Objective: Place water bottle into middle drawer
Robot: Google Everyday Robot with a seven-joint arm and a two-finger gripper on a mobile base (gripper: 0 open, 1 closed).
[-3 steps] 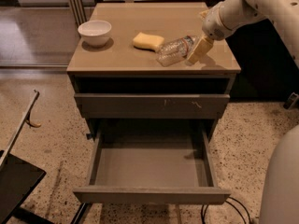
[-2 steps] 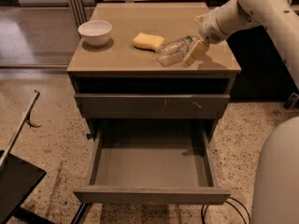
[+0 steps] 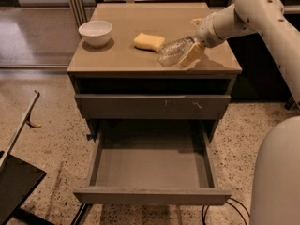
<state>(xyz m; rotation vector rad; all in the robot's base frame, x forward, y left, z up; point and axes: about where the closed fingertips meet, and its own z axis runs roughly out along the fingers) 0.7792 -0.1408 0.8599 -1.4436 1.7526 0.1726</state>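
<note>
The water bottle (image 3: 172, 52), clear and crinkled, lies on its side on the cabinet top (image 3: 126, 55), just right of a yellow sponge (image 3: 148, 41). My gripper (image 3: 191, 42) is at the bottle's right end. It is open, with one tan finger (image 3: 191, 56) in front of the bottle and the other behind it. The bottle rests on the top. The middle drawer (image 3: 152, 168) is pulled out wide below, with a bare grey floor and nothing in it.
A white bowl (image 3: 95, 33) stands at the top's back left. Above the open drawer is a shut drawer front with pale scratches (image 3: 152, 106). A dark frame (image 3: 18, 172) leans at the lower left. My white body (image 3: 279, 177) fills the lower right.
My gripper has moved a little to the left, closer around the bottle's right end. The bottle, sponge and bowl have not moved.
</note>
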